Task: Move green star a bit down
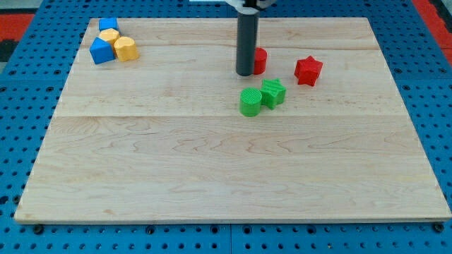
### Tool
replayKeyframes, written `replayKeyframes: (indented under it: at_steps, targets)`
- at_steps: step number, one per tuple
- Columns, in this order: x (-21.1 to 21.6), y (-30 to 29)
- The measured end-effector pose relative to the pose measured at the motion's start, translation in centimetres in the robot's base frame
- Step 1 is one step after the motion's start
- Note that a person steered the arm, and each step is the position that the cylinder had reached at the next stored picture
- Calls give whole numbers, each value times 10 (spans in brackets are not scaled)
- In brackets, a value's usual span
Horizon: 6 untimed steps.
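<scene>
The counter is pale wood, planks joined edge to edge, with fine grain lines and a smooth, low-sheen finish. Around it lies a blue pegboard surface studded with regular holes, plastic-looking and matt. The rod is dark and smooth with a dull satin look down to my tip. The green star and the green block beside it show fine ridged layering, like printed plastic, and are matt. The red star and the red block look like similar matt plastic, as do the blue blocks and the yellow blocks.
</scene>
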<state>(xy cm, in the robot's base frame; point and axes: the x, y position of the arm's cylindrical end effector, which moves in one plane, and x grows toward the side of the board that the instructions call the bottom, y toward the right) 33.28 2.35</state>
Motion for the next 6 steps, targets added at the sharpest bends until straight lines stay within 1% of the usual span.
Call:
replayKeyframes:
  at_steps: [1,2,3,4,5,6]
  targets:
    - [-19,-13]
    - [-18,15]
    - [7,34]
    - [46,58]
    - [68,98]
    - [65,115]
